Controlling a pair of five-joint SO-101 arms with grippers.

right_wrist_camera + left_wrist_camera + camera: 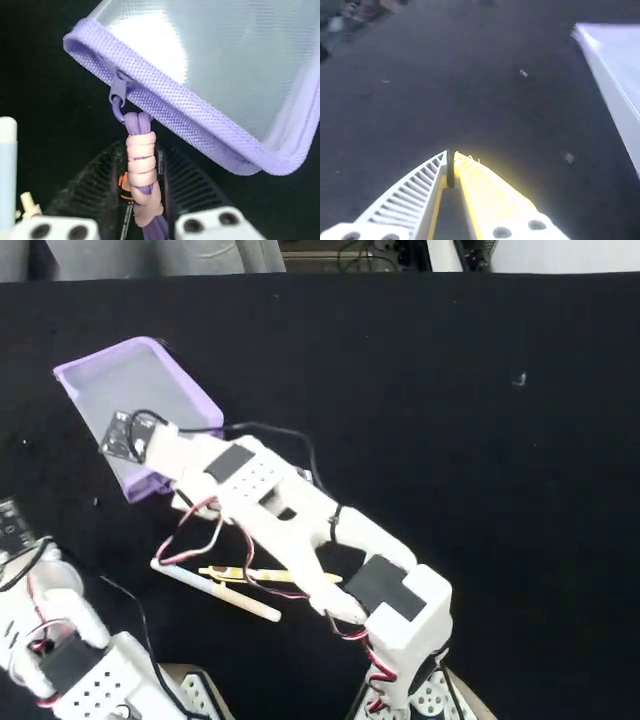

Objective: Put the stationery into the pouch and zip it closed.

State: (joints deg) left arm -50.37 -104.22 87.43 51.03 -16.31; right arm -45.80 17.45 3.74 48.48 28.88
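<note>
The translucent purple pouch (140, 390) lies flat at the far left of the black table. My right gripper (142, 150) is at its near corner, shut on the pink-and-purple pull cord (141, 170) that hangs from the zipper slider (118, 92). The zipper edge (200, 125) runs along the pouch's near side. A white and light-blue pen (215, 590) and a yellow pen (265, 575) lie on the table, partly under the right arm (290, 520). My left gripper (450, 167) is shut on nothing, low over bare table, with the pouch's edge (615, 70) off to one side.
The left arm's body (60, 640) sits at the table's near left corner. The right arm's base (400, 640) stands at the near edge. The cloth to the right and at the back is bare black. Small white specks (523, 73) dot it.
</note>
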